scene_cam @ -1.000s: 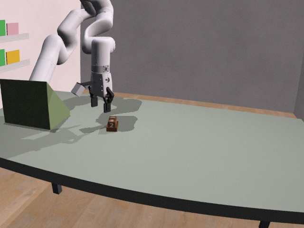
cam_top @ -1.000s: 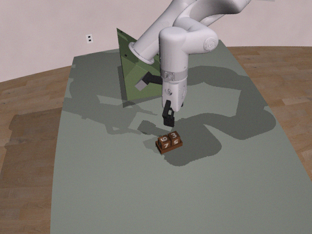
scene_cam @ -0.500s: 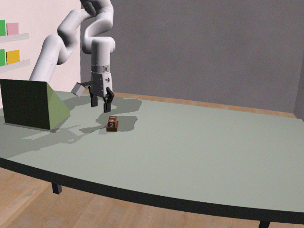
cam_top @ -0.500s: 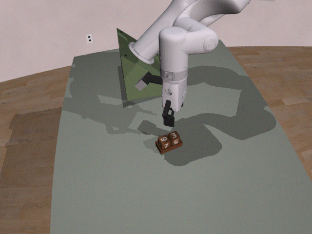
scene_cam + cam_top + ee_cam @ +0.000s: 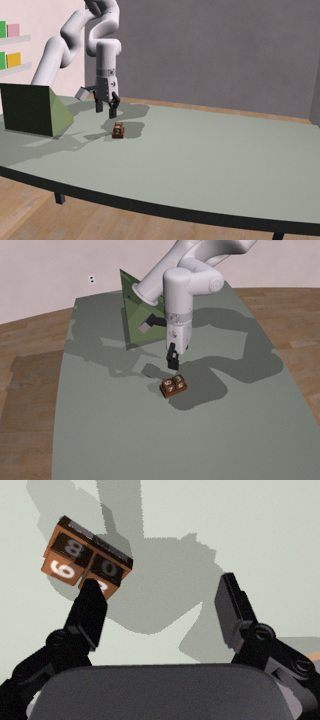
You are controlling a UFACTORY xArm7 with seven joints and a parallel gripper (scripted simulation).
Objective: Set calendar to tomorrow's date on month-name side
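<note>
Finding both cubes, eight-cube (image 5: 168, 385) (image 5: 117, 131) (image 5: 64, 566) and zero-cube (image 5: 178, 382) (image 5: 108, 569), seated side by side in the tray (image 5: 176, 392) (image 5: 117, 136) (image 5: 98, 541) on the table, apart from the spread, empty claw (image 5: 180, 357) (image 5: 105, 112) (image 5: 159, 589), I judge the date change outstanding.

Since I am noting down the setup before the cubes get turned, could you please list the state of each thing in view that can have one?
Gripper: open, above the table, nothing between its fingers.
Tray: flat on the table.
6-topped cube: seated in the tray.
3-topped cube: seated in the tray, beside the other.
</note>
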